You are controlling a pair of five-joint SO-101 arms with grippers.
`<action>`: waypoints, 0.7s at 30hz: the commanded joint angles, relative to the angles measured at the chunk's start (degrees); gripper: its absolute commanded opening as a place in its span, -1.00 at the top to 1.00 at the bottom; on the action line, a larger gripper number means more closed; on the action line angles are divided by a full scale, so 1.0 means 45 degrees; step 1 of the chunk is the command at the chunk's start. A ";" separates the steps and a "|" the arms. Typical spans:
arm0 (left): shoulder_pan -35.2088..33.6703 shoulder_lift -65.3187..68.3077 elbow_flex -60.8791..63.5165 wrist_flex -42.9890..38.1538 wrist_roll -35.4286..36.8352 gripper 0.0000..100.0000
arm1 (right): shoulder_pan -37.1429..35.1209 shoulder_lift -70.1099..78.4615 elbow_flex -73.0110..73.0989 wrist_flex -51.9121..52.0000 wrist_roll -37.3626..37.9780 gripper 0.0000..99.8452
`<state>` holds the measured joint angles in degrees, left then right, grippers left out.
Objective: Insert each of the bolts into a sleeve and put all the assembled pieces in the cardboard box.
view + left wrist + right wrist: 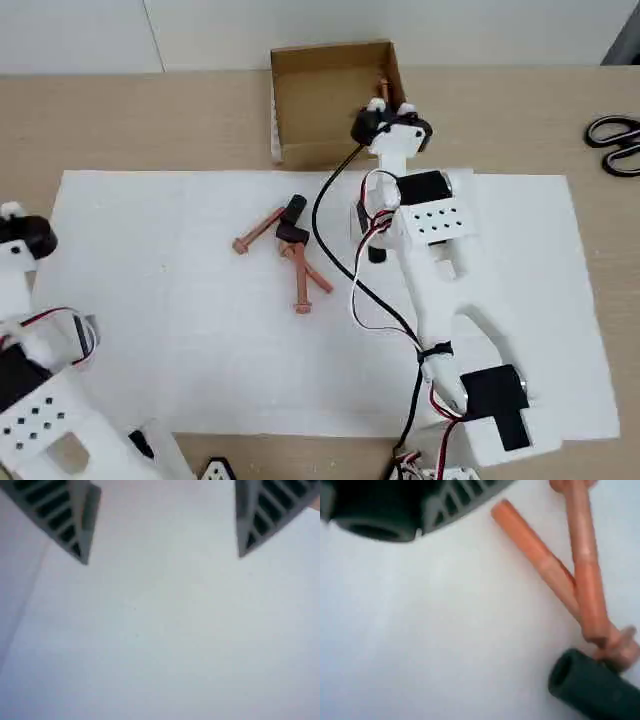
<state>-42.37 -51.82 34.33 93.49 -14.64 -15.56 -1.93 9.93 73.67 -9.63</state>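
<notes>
In the high view the right gripper [385, 106] is at the right wall of the cardboard box [322, 100], and an orange bolt end [383, 88] shows in the box beyond its tip. The right wrist view has a black sleeve [370, 512] held against a ribbed finger [457, 500]. Below it on white lie two crossed orange bolts [540, 560] and a loose black sleeve [595, 685]. On the sheet, a bolt [258, 231] with a sleeve [294, 209] lies beside another sleeve [290, 235] and two crossed bolts [301, 277]. The left gripper [162, 557] hangs open over bare sheet.
A white sheet [180, 300] covers most of the wooden table. Scissors [615, 140] lie at the far right edge. The left arm's body [30, 400] fills the front left corner, and the right arm [440, 260] stretches across the sheet's right half.
</notes>
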 commanded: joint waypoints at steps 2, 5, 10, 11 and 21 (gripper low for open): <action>0.1192 0.1954 -0.2686 0.1289 0.1016 0.64 | 0.0381 -0.0576 -0.0293 0.0225 0.1328 0.99; 0.2344 0.3341 -0.3565 0.1485 0.2032 0.64 | 0.0400 -0.0068 -0.0332 0.0186 0.1680 0.99; 0.4200 0.4220 -0.3976 0.1465 0.3067 0.64 | 0.0381 0.1280 -0.0371 0.0322 0.1875 0.99; 0.4513 0.4220 -0.3976 0.1465 0.3087 0.64 | 0.0381 0.1534 -0.0332 0.0322 0.1875 0.99; 0.4962 0.4220 -0.3976 0.1485 0.3087 0.64 | 0.0459 0.2784 -0.1016 -0.0596 0.2442 0.96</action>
<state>-20.40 -32.84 19.03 99.30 -1.01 -14.33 10.73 8.62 71.38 0.31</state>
